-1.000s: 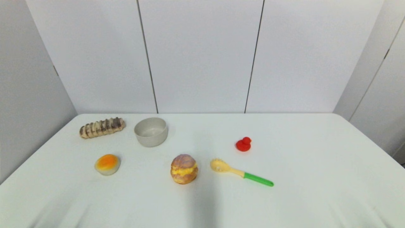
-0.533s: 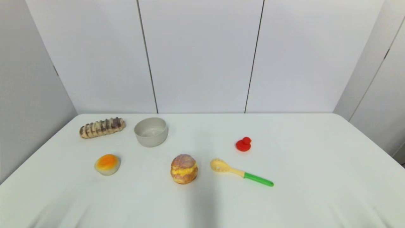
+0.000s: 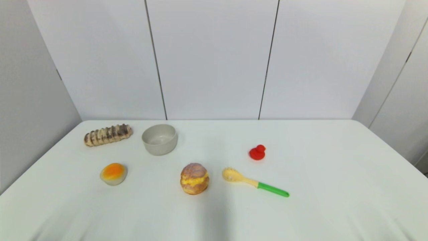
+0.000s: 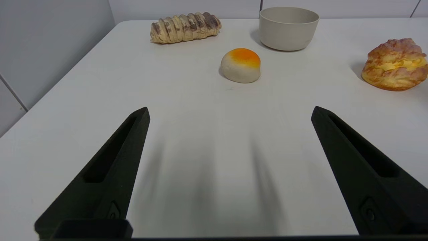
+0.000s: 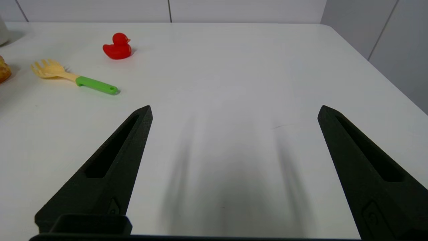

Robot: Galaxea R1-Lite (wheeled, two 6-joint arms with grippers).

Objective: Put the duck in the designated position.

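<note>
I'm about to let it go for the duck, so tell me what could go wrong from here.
1. The duck is small and rounded; the open right gripper may pinch it off-centre and squirt it away.
2. The fork lies just nearer the robot than the duck, so a low approach might knock it.
3. No marked target shows, so the placement spot is unclear. The left gripper is parked open, far from the duck.
</note>
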